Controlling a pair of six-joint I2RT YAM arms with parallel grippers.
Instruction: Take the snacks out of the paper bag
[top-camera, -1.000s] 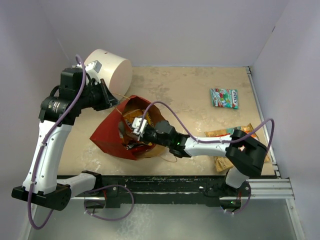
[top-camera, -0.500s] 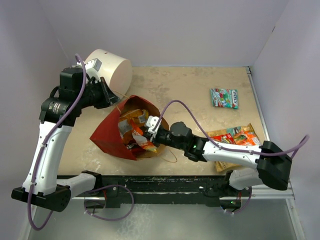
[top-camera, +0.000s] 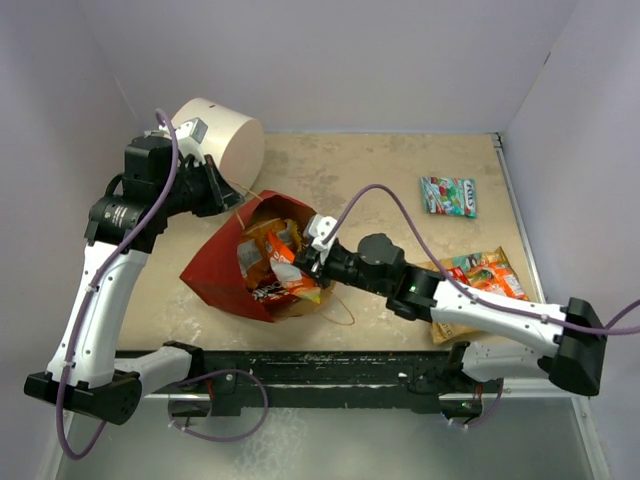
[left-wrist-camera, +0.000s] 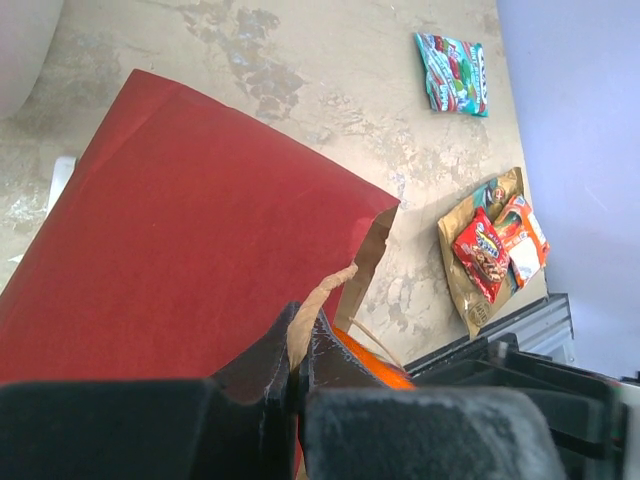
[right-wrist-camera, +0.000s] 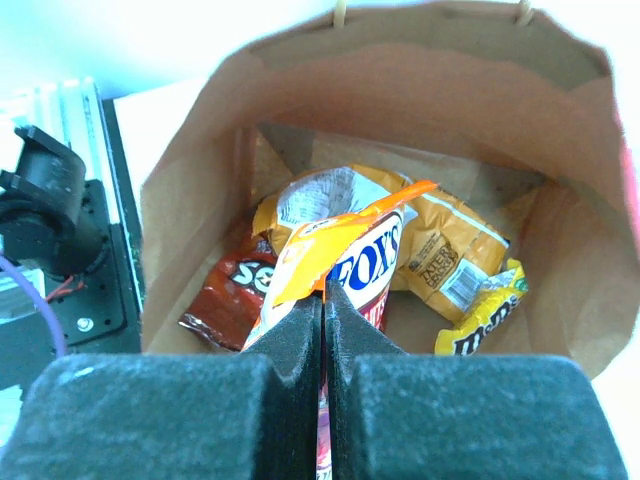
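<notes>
My right pincer (right-wrist-camera: 323, 298) clamped an orange packet (right-wrist-camera: 335, 238) at the paper bag's (top-camera: 214, 270) mouth, my left pincer (left-wrist-camera: 300, 362) pinched the bag's handle, green packet (top-camera: 448, 196) lay on the surface (top-camera: 370, 170) well right of the bag

top camera looks down, both wrists closely face paper bag (top-camera: 213, 272).

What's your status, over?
Left gripper shut on paper bag handle. Right gripper shut on orange packet, at bag mouth. Other packets inside. No obstruction seen.
</notes>
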